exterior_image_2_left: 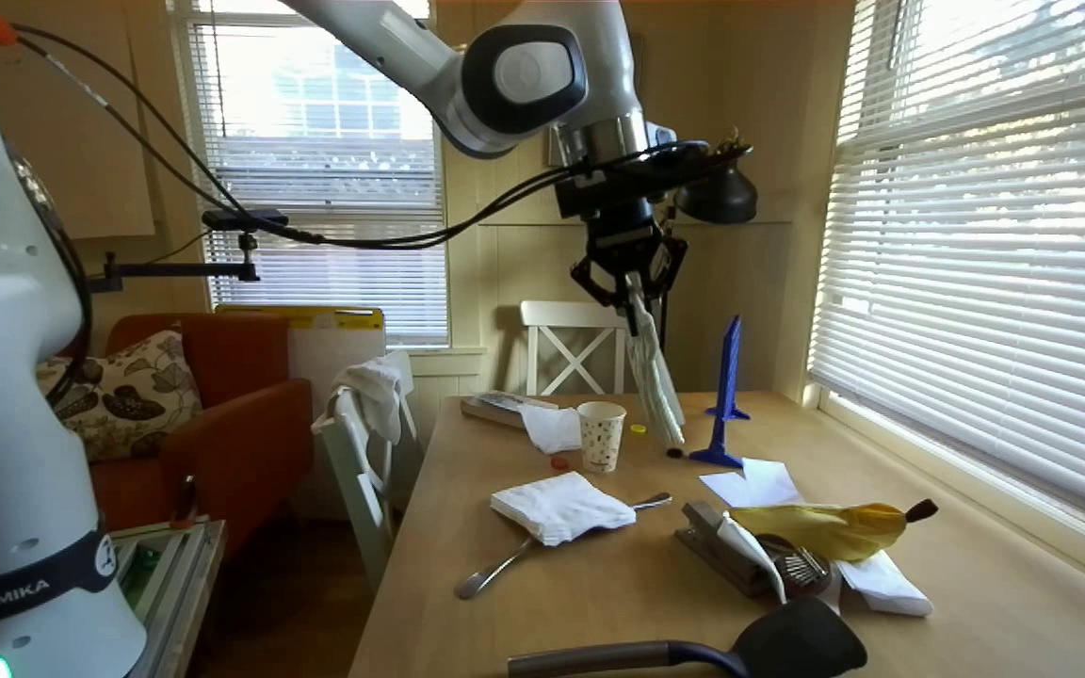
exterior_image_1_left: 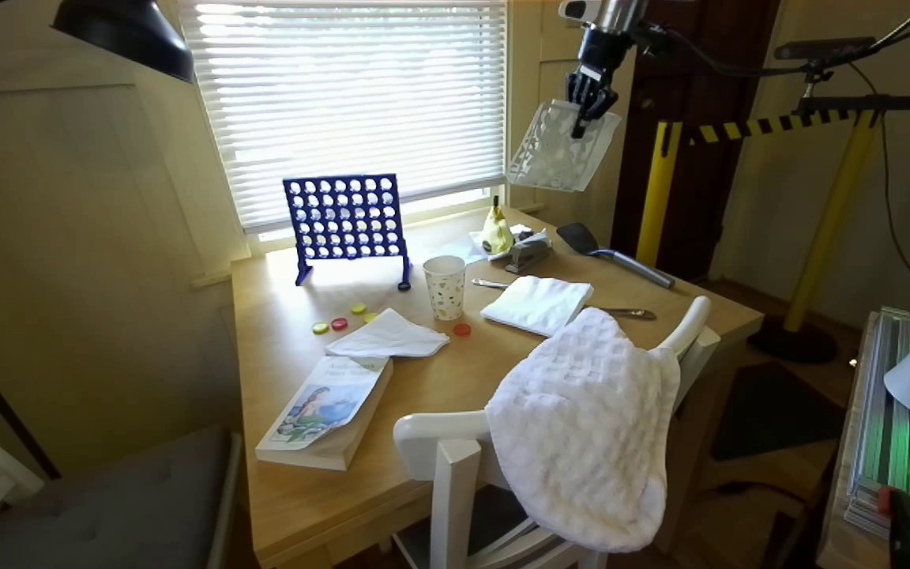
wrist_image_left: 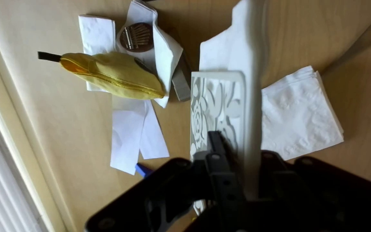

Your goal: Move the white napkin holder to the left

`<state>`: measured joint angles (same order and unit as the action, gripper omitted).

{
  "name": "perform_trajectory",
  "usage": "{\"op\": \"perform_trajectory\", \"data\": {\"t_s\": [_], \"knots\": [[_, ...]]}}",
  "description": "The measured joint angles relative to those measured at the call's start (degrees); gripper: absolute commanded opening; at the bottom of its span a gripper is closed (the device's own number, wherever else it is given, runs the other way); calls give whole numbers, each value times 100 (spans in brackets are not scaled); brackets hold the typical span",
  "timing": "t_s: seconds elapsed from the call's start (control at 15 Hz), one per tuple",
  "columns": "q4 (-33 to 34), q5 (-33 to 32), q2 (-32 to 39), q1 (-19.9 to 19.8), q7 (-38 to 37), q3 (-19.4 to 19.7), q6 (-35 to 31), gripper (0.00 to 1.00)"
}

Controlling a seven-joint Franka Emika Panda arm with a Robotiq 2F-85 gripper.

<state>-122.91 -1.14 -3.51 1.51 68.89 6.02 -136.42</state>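
Over the far right of the table (exterior_image_1_left: 447,387), in an exterior view, the gripper (exterior_image_1_left: 584,117) pinched the holder (exterior_image_1_left: 554,162), which hung aslant in the air. I took this for the carry, with the setting down not yet done. Next, I judged, it had to go left, toward the game (exterior_image_1_left: 352,217) if that was the side meant, come upright and sink gently before release. Below and to the left sat the pouch (exterior_image_1_left: 496,233) and stapler (exterior_image_1_left: 530,254); farther left, the cup (exterior_image_1_left: 445,292) could catch a low pass, and so could the game.

In an exterior view the holder hung steeply, its lower end showing just left of the game, apart from it. The spatula (exterior_image_2_left: 792,640) lay on the near side; farther off and leftward, napkins (exterior_image_2_left: 561,508) lay across cutlery (exterior_image_2_left: 495,572).

In the wrist view the grip was on the holder's carved side, and the thumb piano (wrist_image_left: 137,37) and loose paper (wrist_image_left: 126,138) lay just beside the pouch.
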Motion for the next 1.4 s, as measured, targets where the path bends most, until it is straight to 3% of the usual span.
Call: {"op": "perform_trajectory", "data": {"t_s": [0.47, 0.6, 0.67, 0.8, 1.0, 1.07, 1.4], "knots": [[1938, -294, 1512, -85, 1627, -230, 1451, 4], [2516, -831, 1987, -79, 1697, -295, 1504, 4], [2808, -1107, 2229, -62, 1687, -314, 1441, 17], [3358, -1519, 2673, -20, 1634, -331, 1293, 17], [3705, -1611, 2945, 2, 1628, -332, 1284, 17], [3731, -1614, 2955, 2, 1628, -331, 1284, 4], [3942, -1645, 3223, -32, 1844, -478, 1081, 4]]}}
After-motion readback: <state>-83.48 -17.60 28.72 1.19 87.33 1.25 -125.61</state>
